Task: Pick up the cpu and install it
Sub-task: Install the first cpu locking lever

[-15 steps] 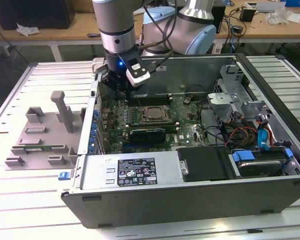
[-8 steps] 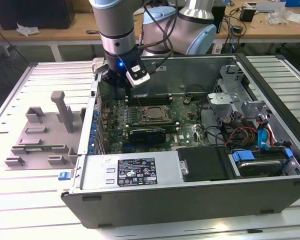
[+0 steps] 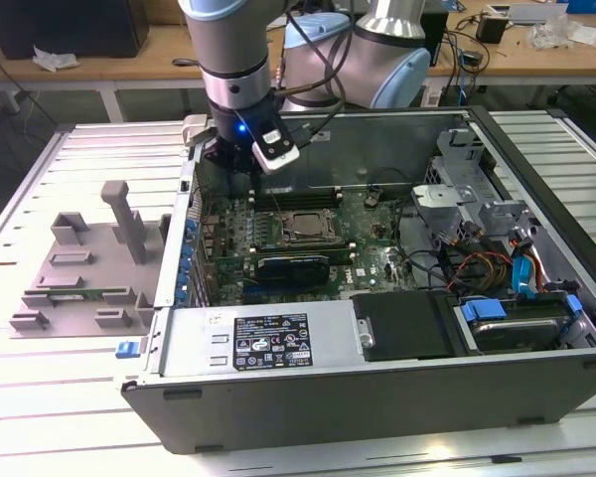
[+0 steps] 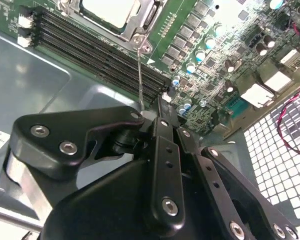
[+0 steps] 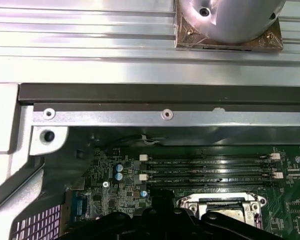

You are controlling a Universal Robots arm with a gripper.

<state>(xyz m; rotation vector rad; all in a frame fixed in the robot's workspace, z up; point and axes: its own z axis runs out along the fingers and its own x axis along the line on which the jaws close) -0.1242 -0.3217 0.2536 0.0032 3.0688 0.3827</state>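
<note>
The cpu (image 3: 301,227) lies flat inside the metal socket frame (image 3: 278,221) on the motherboard, in the middle of the open computer case. Its pale silver top (image 4: 107,10) shows through the frame in the second wrist view. My gripper (image 3: 228,167) hangs inside the case near its far corner, on the exterior view's left, a short way from the socket across the memory slots. The fingers (image 4: 164,125) look pressed together and the gripper (image 4: 162,106) reads as shut. A thin wire socket lever (image 4: 140,75) runs from the frame down to the fingertips; whether it is pinched I cannot tell.
Empty black memory slots (image 4: 100,50) lie between gripper and socket. The case's metal wall (image 5: 165,115) stands close behind the gripper. A grey parts fixture (image 3: 79,263) sits on the table outside the case. Power supply (image 3: 258,338), drive bay and cables (image 3: 497,258) crowd the near and right sides.
</note>
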